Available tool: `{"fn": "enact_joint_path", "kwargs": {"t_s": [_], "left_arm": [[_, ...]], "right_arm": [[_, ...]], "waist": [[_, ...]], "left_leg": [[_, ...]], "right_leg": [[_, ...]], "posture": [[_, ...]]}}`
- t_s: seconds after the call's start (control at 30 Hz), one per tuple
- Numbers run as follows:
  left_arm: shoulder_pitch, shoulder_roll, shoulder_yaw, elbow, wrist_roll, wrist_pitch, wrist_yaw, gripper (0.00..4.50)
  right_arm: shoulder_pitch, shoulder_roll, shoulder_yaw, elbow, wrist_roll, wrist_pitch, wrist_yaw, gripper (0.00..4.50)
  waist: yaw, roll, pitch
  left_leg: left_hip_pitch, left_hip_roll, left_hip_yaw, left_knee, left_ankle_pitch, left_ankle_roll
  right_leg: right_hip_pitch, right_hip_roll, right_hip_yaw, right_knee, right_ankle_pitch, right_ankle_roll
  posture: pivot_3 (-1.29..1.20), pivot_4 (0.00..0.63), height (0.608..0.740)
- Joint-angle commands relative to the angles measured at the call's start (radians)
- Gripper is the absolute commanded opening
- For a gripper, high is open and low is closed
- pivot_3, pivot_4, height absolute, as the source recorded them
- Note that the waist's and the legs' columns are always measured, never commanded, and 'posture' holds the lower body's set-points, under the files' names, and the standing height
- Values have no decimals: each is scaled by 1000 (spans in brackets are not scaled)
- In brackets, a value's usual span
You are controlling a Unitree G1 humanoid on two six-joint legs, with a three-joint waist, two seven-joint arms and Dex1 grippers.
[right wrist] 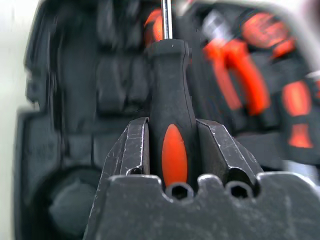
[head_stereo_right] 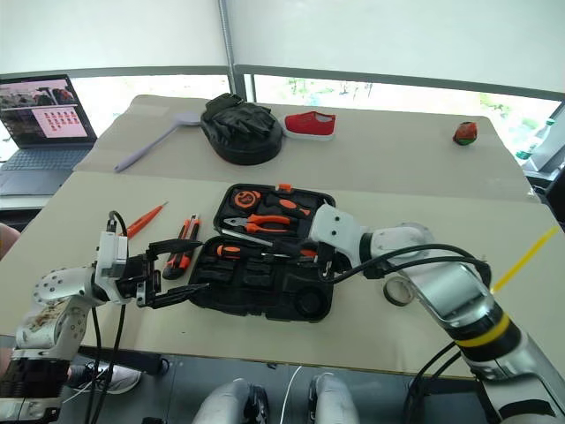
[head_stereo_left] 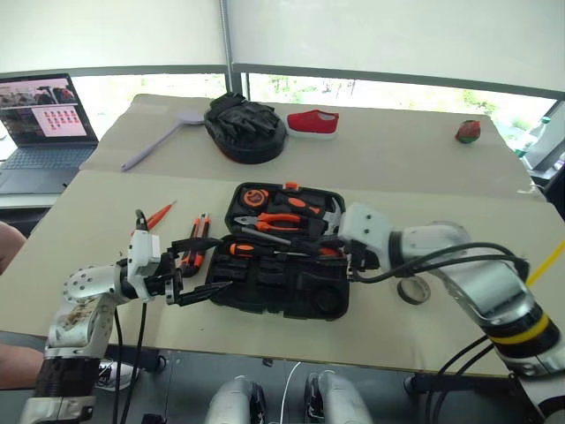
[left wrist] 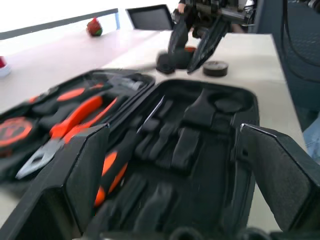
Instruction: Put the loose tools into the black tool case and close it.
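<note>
Left arm reaches in low from the table's near left edge, forearm bent inward so the left gripper (head_stereo_left: 196,269) points level toward the black tool case (head_stereo_left: 282,284), fingers spread wide and empty, tips just beside the case's near left corner. Right arm comes in from the right, elbow out, wrist turned back toward the case's middle; the right gripper (right wrist: 172,145) is clamped on a screwdriver with a black-and-orange handle (right wrist: 171,115), held over the hinge line of the open case. Case lies open and flat on the near table: far half carries orange-handled pliers (head_stereo_left: 281,222) and a tape measure (head_stereo_left: 255,198); near half shows mostly bare moulded slots, with another black-and-orange screwdriver (head_stereo_left: 252,251) seated along its far edge. Loose on the table left of the case: orange-black utility knife (head_stereo_left: 199,239), and farther left a thin orange screwdriver (head_stereo_left: 160,215). Small grey tape roll (head_stereo_left: 412,289) sits right of the case, under the right forearm. Right wrist view gives what the head views cannot: both fingers pressed flat on the handle's sides, steel shaft running away over the slots. Left wrist view looks across the open case between its own spread fingers (left wrist: 85,175) and catches the right gripper beyond, with the tape roll behind it. Far table: glove pile (head_stereo_left: 244,124), red shoe (head_stereo_left: 312,123), grey spoon (head_stereo_left: 161,139); laptop (head_stereo_left: 40,124) at left.
</note>
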Motion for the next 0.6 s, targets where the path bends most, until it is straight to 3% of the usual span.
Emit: {"fn": "enact_joint_path", "kwargs": {"t_s": [0.03, 0.57, 0.6], "left_arm": [[49, 17, 35, -104, -38, 24, 24, 4500], [79, 26, 37, -123, -15, 4, 54, 4500], [81, 26, 37, -121, -16, 4, 56, 4500]], "right_arm": [[-64, 3, 36, 86, -73, -26, 72, 1053], [-111, 81, 93, 214, -214, -54, 199, 1053], [-111, 80, 95, 216, -227, -73, 203, 1552]], "waist": [[1, 0, 0], [-3, 0, 0], [-3, 0, 0]], "left_leg": [[-1, 0, 1, 0, 0, 0], [3, 0, 3, 0, -2, -9], [3, 0, 3, 0, -2, -9]], "right_leg": [[0, 0, 0, 0, 0, 0], [-2, -2, 3, 9, -4, 6], [-2, -2, 3, 9, -4, 6]], "posture": [[0, 150, 740], [0, 150, 740], [0, 150, 740]]}}
